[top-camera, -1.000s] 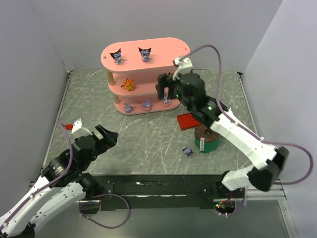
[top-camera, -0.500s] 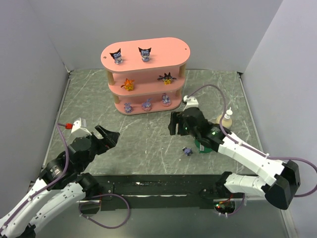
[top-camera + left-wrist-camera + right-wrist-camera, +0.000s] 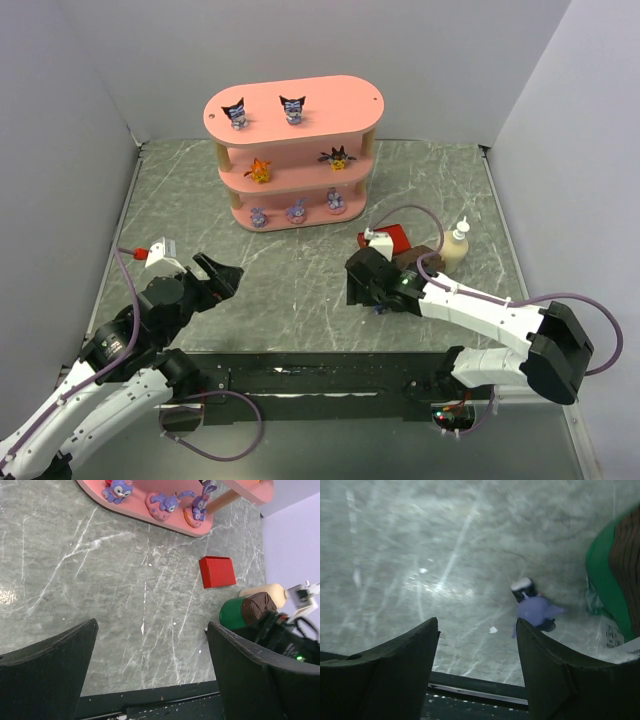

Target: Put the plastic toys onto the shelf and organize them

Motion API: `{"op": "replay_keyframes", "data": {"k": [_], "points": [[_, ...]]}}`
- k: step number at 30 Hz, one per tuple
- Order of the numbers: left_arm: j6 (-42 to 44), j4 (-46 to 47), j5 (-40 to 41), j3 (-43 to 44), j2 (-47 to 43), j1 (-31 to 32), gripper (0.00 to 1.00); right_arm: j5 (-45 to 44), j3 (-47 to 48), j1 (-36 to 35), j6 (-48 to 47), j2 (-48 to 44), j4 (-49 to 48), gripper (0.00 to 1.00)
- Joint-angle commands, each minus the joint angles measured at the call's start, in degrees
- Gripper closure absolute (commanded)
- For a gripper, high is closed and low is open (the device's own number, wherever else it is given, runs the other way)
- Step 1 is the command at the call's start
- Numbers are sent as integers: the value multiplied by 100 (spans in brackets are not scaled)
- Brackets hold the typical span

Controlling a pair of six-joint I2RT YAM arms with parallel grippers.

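Observation:
The pink shelf (image 3: 330, 95) stands at the back. Two dark pointed-ear toys (image 3: 236, 113) are on its top board. The orange toy (image 3: 260, 170) and the spiky black-and-yellow toy (image 3: 337, 157) are on the middle board. Three lilac-pink toys (image 3: 296, 211) are on the bottom board, also in the left wrist view (image 3: 167, 502). The third dark toy (image 3: 532, 607) lies on the table, just ahead and right of my open, empty right gripper (image 3: 476, 625) (image 3: 358, 290). My left gripper (image 3: 152, 627) (image 3: 218, 275) is open and empty at the near left.
A flat red box (image 3: 392, 238) (image 3: 217, 572) lies right of the shelf. A green cylinder with a brown top (image 3: 412, 258) (image 3: 610, 575) stands just right of the fallen toy. A cream bottle (image 3: 456, 246) stands behind it. The table's dark front edge is close below both grippers.
My right gripper has left the spiky black toy on the shelf's middle board, pulled back and come down low over the table beside the fallen dark toy. The left arm has barely moved.

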State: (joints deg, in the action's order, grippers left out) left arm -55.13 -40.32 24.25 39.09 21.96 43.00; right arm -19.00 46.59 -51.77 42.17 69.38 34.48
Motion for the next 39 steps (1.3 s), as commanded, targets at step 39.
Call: {"op": "replay_keyframes", "data": {"k": [39], "points": [[99, 138, -8, 2, 81, 15, 4, -534, -1099, 369, 89, 233, -645, 48]]}}
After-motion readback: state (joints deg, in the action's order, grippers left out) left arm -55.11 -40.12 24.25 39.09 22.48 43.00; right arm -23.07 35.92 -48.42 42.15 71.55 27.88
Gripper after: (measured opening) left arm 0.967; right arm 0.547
